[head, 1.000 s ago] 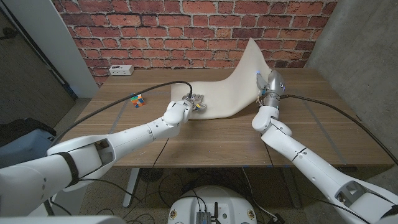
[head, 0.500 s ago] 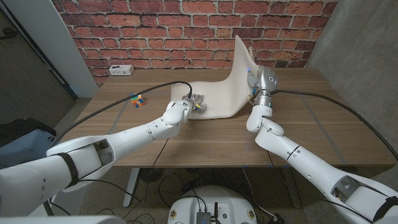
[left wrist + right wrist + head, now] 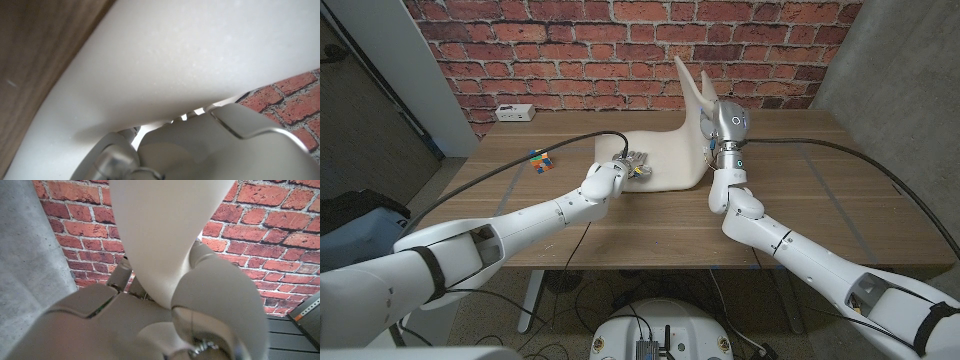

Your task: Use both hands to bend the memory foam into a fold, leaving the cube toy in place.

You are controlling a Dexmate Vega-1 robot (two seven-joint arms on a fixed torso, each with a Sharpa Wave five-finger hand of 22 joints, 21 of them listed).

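The cream memory foam [image 3: 665, 160] lies on the wooden table [image 3: 800, 200] with its left part flat and its right end raised upright [image 3: 692, 85]. My right hand [image 3: 725, 128] grips that raised end; in the right wrist view the foam [image 3: 160, 235] runs up between the fingers [image 3: 220, 300]. My left hand [image 3: 632, 167] holds the foam's near left corner down on the table, and the left wrist view has the foam [image 3: 200, 60] close over the hand [image 3: 200, 150]. The multicoloured cube toy [image 3: 541, 159] sits alone to the left of the foam.
A white power strip [image 3: 514, 112] lies at the table's back left, against the brick wall [image 3: 570, 50]. A black cable [image 3: 570, 145] arcs over the table to my left wrist. A concrete pillar [image 3: 900, 60] stands behind the table's right end.
My right hand has swung to the left with the foam's end, which now stands steeper and nearer the middle. The left hand and the cube toy have not moved.
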